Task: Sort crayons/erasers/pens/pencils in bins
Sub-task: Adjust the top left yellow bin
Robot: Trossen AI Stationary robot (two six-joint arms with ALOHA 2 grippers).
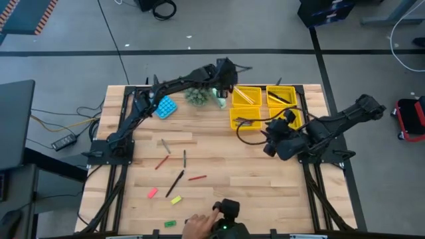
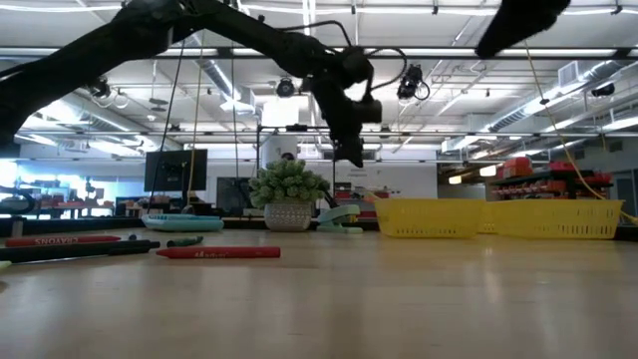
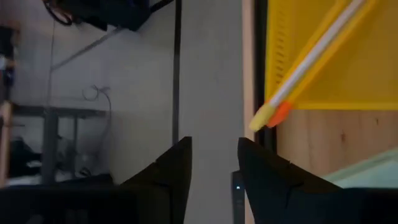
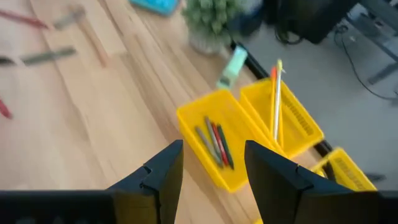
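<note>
Plant beside bins, calculator nearby

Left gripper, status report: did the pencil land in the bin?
Left gripper open, empty, beside far bin. Pencils lie across that bin, ends overhanging its rim. Right gripper open, empty, moving above near bin. Nothing in the way.

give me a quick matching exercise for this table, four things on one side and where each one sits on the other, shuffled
Things:
1. left gripper
2. right gripper
3. pencil
4. pink eraser

Places:
a. lying across a yellow bin, one end past its rim
b. on bare wood at the table's near left
c. beside the small potted plant, at the table's far edge
d. near the front bin holding crayons

Pairs: 1-c, 2-d, 3-a, 4-b
</note>
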